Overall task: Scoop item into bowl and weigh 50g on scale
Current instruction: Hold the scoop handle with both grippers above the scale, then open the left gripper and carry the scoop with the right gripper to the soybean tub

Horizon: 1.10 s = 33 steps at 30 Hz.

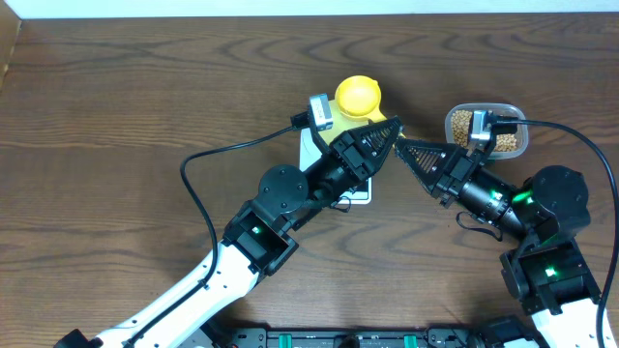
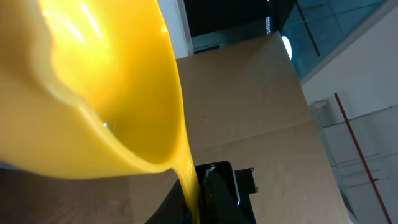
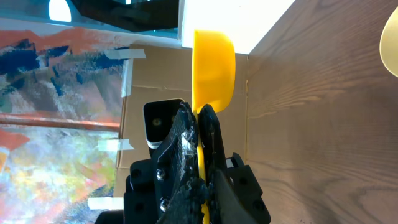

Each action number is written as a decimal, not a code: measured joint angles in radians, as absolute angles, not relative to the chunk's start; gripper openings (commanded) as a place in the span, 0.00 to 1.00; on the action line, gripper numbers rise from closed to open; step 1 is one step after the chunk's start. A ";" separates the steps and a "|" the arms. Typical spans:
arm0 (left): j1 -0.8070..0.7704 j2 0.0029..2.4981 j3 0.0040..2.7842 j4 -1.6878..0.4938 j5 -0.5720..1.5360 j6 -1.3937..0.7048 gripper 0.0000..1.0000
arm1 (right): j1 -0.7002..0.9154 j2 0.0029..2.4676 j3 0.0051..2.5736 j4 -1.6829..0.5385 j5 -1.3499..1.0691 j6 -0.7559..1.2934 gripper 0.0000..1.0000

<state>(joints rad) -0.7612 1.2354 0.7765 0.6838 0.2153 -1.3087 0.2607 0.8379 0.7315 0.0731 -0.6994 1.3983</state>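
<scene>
The bright-yellow scoop hangs above the table's far middle, and no beans show in it from above. My left gripper is shut on its handle; in the left wrist view the scoop fills the upper left of the frame and its handle runs down into that gripper. My right gripper meets it tip to tip. In the right wrist view the right gripper is shut on the same handle below the scoop. The beans lie in a clear tub. The white scale is mostly under my left arm. A pale-yellow rim looks like the bowl.
The clear plastic tub stands at the right, partly covered by my right wrist camera. Cables loop over the table from both arms. A cardboard wall stands at either side of the table.
</scene>
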 measured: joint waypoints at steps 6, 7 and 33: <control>-0.762 1.235 0.776 0.681 0.239 -1.310 0.61 | 0.265 0.838 0.731 0.072 -0.685 1.368 0.02; -0.762 1.235 0.776 0.681 0.241 -1.311 0.65 | 0.265 0.838 0.731 0.072 -0.680 1.356 0.02; -0.762 1.238 0.780 0.372 0.407 -1.109 0.93 | 0.138 0.839 0.733 -0.213 -0.402 1.025 0.02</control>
<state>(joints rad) -0.7624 1.2377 0.7799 0.3717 0.4072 -1.1091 0.1383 0.8387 0.7334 -0.2127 -0.4015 1.0248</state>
